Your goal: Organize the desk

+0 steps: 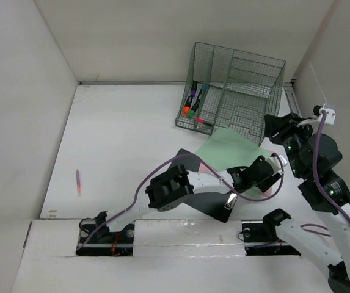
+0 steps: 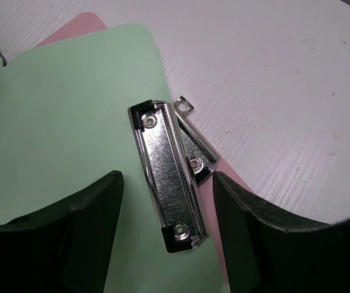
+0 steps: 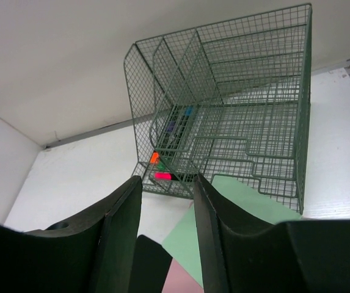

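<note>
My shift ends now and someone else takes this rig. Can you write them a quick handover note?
Left gripper: open, straddling the metal clip of the green clipboard, which lies on a pink clipboard before the mesh organizer.
Right gripper: open, empty, facing the organizer.
Done: markers in the organizer.
To do: three clipboards and a pink pen lie loose on the desk.

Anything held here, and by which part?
Nothing is held. The left gripper straddles the silver metal clip of the green clipboard without gripping; the right gripper is empty.
</note>
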{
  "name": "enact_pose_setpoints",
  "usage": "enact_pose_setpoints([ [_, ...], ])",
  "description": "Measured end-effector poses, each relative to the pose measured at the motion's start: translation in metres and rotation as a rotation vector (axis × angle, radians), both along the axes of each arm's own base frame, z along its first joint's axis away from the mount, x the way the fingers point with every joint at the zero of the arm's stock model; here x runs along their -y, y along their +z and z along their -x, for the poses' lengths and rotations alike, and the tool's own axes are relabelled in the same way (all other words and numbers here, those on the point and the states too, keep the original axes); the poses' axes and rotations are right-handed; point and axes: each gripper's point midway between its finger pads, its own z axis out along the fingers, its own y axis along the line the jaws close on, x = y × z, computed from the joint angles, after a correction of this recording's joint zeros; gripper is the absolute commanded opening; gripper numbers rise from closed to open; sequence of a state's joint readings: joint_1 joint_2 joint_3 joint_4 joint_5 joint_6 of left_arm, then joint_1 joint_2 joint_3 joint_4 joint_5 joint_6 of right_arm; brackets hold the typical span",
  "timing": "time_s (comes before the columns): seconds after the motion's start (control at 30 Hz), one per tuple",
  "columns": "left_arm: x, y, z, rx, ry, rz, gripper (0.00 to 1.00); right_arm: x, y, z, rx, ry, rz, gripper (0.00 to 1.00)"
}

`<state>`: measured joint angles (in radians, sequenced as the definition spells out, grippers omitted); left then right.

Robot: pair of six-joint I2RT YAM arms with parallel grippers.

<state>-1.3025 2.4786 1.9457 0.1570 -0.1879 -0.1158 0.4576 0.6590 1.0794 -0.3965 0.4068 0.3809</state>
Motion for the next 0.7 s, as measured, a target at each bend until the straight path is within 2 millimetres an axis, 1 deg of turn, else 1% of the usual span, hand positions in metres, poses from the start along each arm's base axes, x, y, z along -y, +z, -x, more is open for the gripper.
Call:
enact_pose_setpoints([
  [0.1, 0.0, -0.001, -0.001, 0.008, -0.002, -0.005, 0.41, -0.003, -0.002, -0.002, -0.007, 0.014, 0.004, 0.45],
  [0.13, 0.0, -0.001, -0.001, 0.01, -0.005, -0.006, 0.33, -0.005, -0.002, -0.002, -0.008, 0.019, 0.004, 0.45],
  [0.17, 0.0, -0.002, 0.0, 0.009, -0.01, -0.005, 0.32, -0.005, -0.002, -0.002, -0.008, 0.023, 0.005, 0.45],
  [0.2, 0.001, -0.002, 0.0, 0.011, -0.015, -0.004, 0.27, -0.005, -0.002, -0.002, -0.008, 0.023, 0.005, 0.45],
  [0.23, 0.002, -0.002, 0.0, 0.013, -0.019, -0.003, 0.27, -0.005, -0.002, -0.002, -0.008, 0.023, 0.005, 0.45],
  [0.27, 0.003, -0.002, 0.001, 0.011, -0.023, 0.005, 0.24, -0.005, -0.002, -0.002, -0.008, 0.023, 0.006, 0.45],
  [0.3, 0.003, -0.003, 0.002, 0.011, -0.027, 0.013, 0.16, -0.005, -0.002, -0.001, -0.009, 0.022, 0.008, 0.45],
  [0.37, 0.003, -0.004, 0.002, 0.015, -0.028, 0.03, 0.07, -0.002, -0.004, 0.0, -0.019, 0.014, 0.018, 0.45],
  [0.4, 0.004, -0.003, 0.002, 0.016, -0.03, 0.037, 0.0, -0.001, -0.003, 0.001, -0.02, 0.01, 0.023, 0.45],
  [0.63, 0.003, -0.003, 0.002, 0.025, -0.035, 0.058, 0.0, 0.014, 0.026, 0.021, 0.039, -0.015, 0.012, 0.46],
  [0.7, -0.001, -0.003, 0.005, 0.022, -0.043, 0.053, 0.0, 0.019, 0.034, 0.028, 0.057, -0.021, 0.011, 0.48],
])
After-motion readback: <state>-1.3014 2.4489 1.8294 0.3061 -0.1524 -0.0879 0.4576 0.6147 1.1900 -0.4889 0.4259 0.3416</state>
